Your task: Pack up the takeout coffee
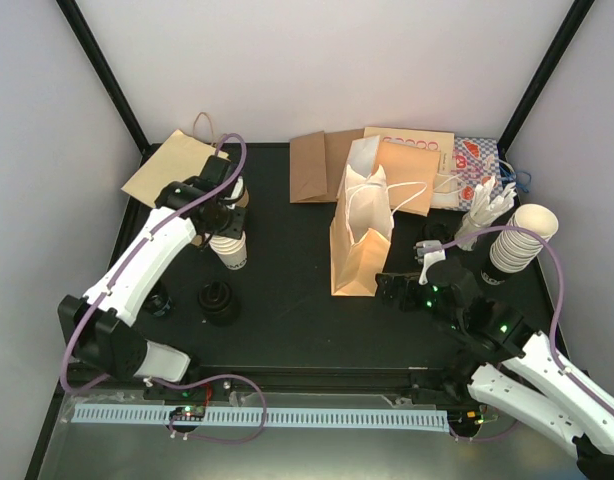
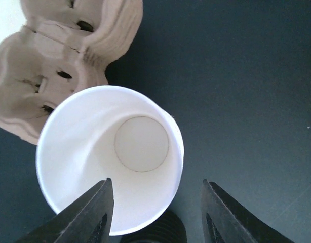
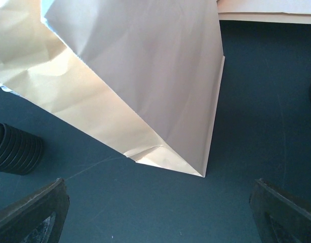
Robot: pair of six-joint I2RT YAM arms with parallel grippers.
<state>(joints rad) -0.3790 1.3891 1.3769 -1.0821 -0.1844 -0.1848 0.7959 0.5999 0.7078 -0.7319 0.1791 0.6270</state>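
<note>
Left jaws, half apart and gripping nothing, straddle the near rim of an upright lidless cup; right jaws gape wide.

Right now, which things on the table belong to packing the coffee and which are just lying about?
Job: white paper cup between the fingers of the left gripper; black lid stack; pulp carrier tray; standing paper bag.
Lying about: flat brown bags at the back; cup stack on the right; bundle of white sticks.
</note>
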